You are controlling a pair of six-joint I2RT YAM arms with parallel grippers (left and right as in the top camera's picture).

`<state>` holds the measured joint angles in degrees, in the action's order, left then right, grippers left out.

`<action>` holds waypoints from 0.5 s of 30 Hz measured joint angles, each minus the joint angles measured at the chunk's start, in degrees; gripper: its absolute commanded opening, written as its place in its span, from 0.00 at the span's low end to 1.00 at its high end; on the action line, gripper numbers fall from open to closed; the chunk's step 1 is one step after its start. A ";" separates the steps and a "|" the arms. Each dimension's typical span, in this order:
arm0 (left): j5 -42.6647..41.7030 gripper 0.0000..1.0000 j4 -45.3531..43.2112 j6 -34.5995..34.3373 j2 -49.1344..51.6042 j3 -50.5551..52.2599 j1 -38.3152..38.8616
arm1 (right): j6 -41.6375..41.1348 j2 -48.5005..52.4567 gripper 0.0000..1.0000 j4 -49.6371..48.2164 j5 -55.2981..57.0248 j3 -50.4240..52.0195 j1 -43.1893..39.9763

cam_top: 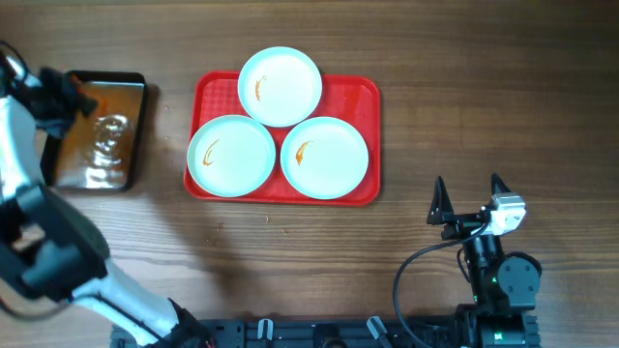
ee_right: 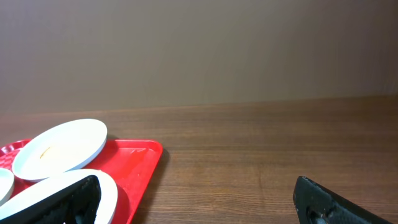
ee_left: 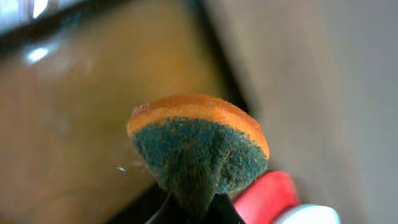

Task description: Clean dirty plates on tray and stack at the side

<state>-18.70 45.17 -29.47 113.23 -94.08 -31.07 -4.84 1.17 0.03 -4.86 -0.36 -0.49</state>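
- So basically nothing's cleaned yet. All three plates [cam_top: 324, 157] sit on the red tray [cam_top: 366, 92], each showing an orange smear, and there's no stack at the side.
- The left gripper [cam_top: 70, 97] is clamped on a green-and-orange sponge [ee_left: 199, 149], over the black pan [cam_top: 131, 92] of brownish water, well apart from the tray.
- The right gripper [cam_top: 468, 179] is spread wide with nothing in it, over the worktop [cam_top: 484, 58] off the tray's near-right corner.
- Hard to make out: the left wrist view is blurry and cuts off most of the fingers. I can't tell if the sponge is wet.
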 measured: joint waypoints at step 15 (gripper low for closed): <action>-4.22 0.04 -4.55 -4.37 -2.23 2.60 -1.49 | 0.00 0.00 1.00 0.00 0.00 0.00 0.00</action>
<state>-22.92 40.62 -33.85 111.00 -91.48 -32.56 -4.84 1.17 0.03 -4.86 -0.36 -0.49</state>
